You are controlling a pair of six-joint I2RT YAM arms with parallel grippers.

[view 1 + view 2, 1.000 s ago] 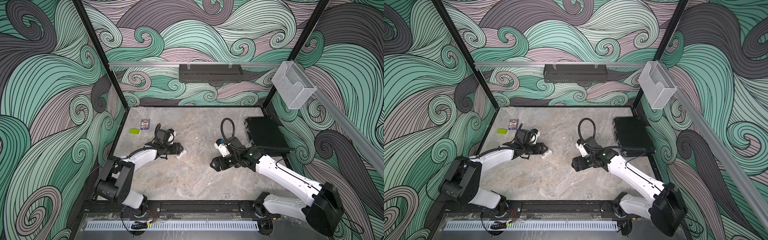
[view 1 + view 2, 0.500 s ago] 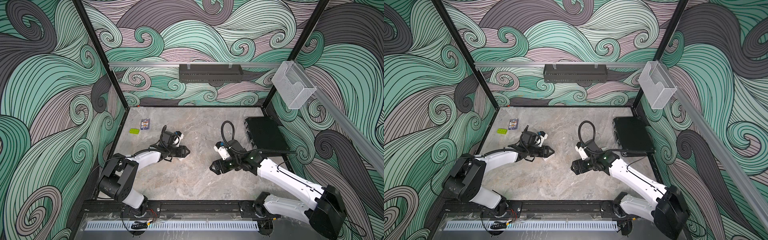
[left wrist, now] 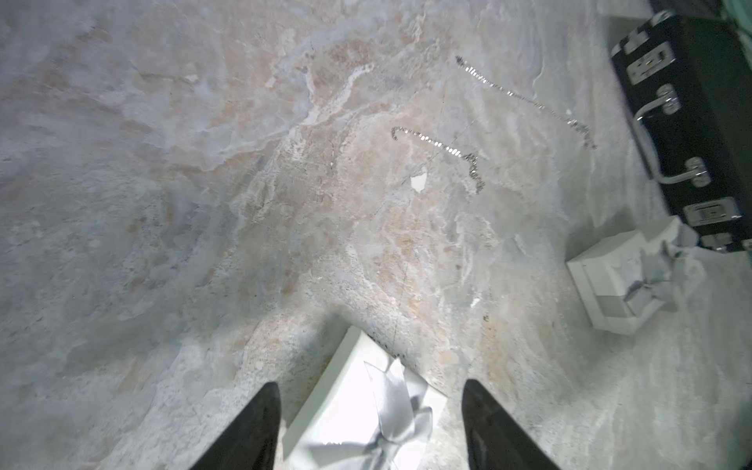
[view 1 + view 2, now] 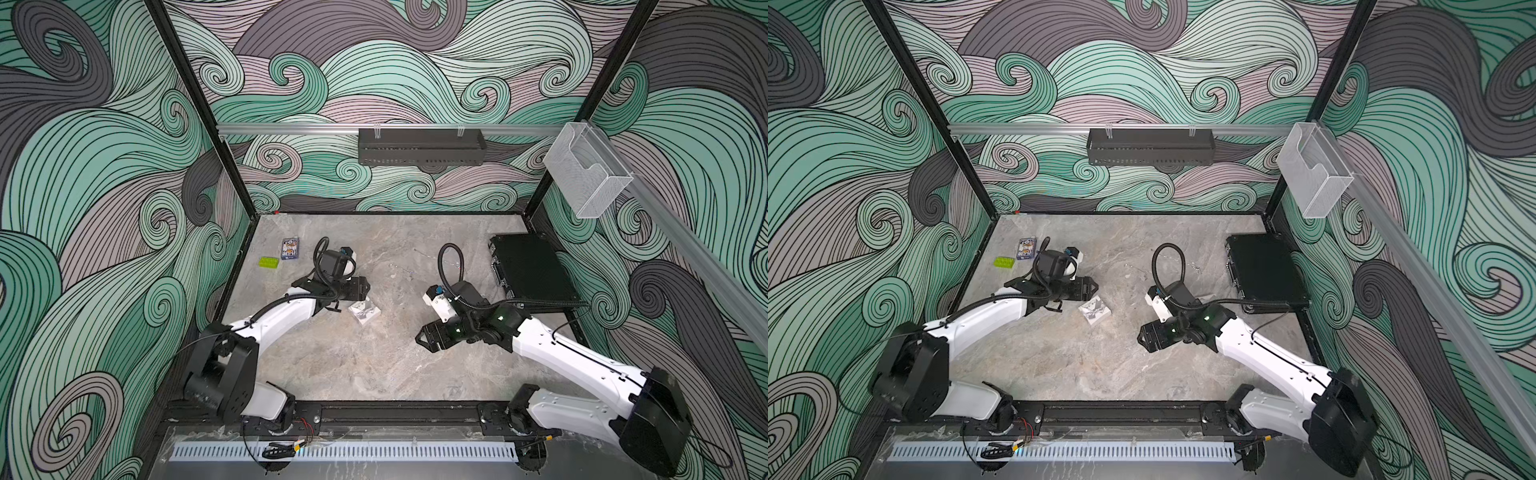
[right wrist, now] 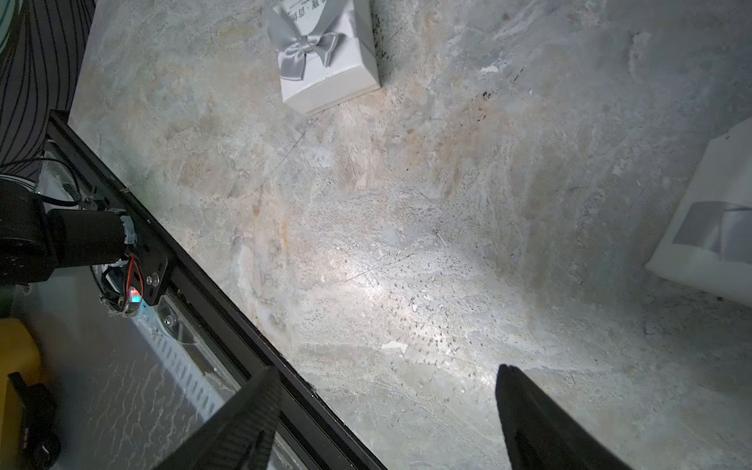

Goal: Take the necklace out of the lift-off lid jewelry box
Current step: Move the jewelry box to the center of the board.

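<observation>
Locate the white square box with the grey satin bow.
The white box sits on the marble tabletop left of centre in both top views, just beside the open left tool, ungripped.

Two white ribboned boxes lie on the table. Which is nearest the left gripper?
The bow-topped box, showing between the open fingers of the left gripper; the other box sits apart, beside the black case.

On your marble table (image 4: 374, 365): a bowed box (image 4: 364, 311), a second box (image 3: 622, 280), two necklaces (image 3: 447, 147), a black case (image 4: 532, 270), a green brick (image 4: 268, 262), cards (image 4: 289, 248).
</observation>
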